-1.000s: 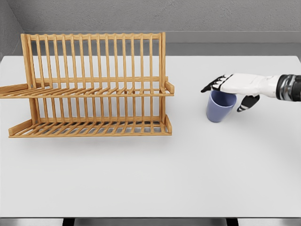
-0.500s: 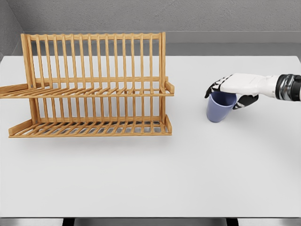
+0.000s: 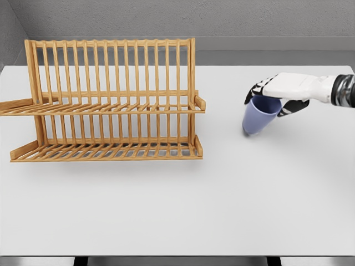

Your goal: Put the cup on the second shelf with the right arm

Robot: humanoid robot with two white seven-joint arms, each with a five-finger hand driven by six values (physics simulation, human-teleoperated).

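A blue cup (image 3: 258, 117) hangs tilted just above the white table (image 3: 177, 205), right of the rack. My right hand (image 3: 273, 95) comes in from the right edge and is shut on the cup's rim from above, fingers curled around its top. The wooden two-tier dish rack (image 3: 111, 100) stands at the left; its upper shelf (image 3: 105, 108) and its lower shelf (image 3: 105, 149) hold nothing. The cup is well apart from the rack's right end. No left arm shows.
A grey wall runs behind the table's far edge. The rack's tall slatted back rises above the upper shelf.
My right hand closed on the cup's rim, then lifted it slightly and tilted it; the cup's base has left the table.
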